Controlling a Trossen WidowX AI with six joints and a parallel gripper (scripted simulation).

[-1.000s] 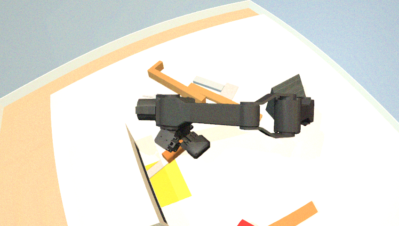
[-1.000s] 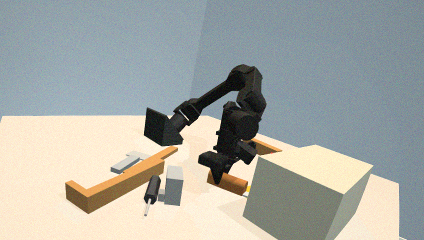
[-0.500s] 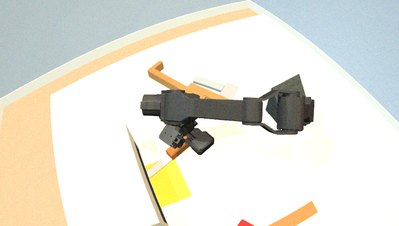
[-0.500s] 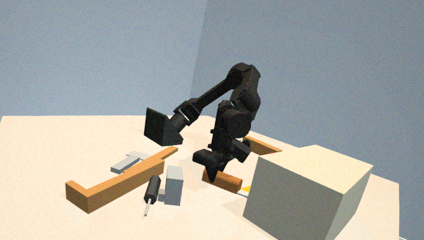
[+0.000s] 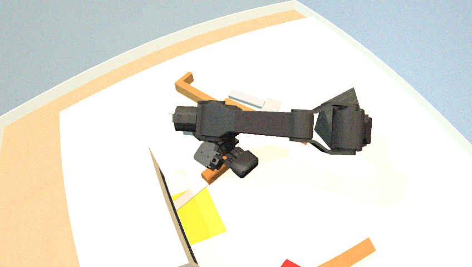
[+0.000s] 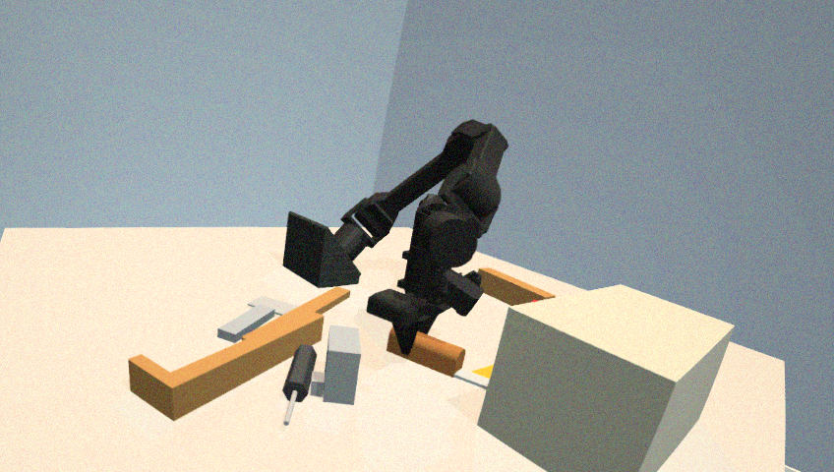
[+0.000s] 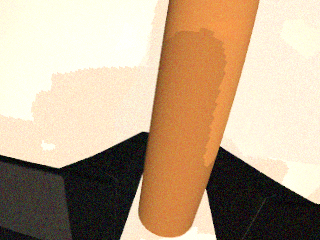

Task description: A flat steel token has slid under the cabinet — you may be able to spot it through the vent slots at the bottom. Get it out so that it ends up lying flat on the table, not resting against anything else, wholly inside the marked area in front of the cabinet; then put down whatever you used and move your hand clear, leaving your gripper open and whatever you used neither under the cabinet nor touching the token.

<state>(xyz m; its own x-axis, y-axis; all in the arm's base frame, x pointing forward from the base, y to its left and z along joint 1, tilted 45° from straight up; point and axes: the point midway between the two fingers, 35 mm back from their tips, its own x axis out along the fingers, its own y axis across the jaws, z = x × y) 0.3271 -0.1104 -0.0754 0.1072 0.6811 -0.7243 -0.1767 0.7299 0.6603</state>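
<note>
My gripper (image 5: 225, 161) (image 6: 418, 340) (image 7: 176, 144) is shut on the round brown wooden handle (image 5: 213, 173) (image 6: 442, 353) (image 7: 200, 75) of a flat tool, low at the table. Its thin pale blade (image 5: 185, 198) (image 6: 471, 381) points to the cabinet (image 5: 157, 167) (image 6: 579, 380) and crosses a corner of the yellow marked area (image 5: 211, 218) (image 6: 484, 371). The blade's far end is hidden at the cabinet's dark bottom gap in the top view. The steel token is not visible in any view.
A long orange hooked bar (image 5: 195, 94) (image 6: 234, 362) lies behind the arm. Near it are a pale grey stepped piece (image 5: 246, 99) (image 6: 245, 324), a grey block (image 6: 342, 371) and a dark-handled screwdriver (image 6: 301, 371). Another orange bar (image 5: 347, 253) and a red object (image 5: 289, 263) lie farther off.
</note>
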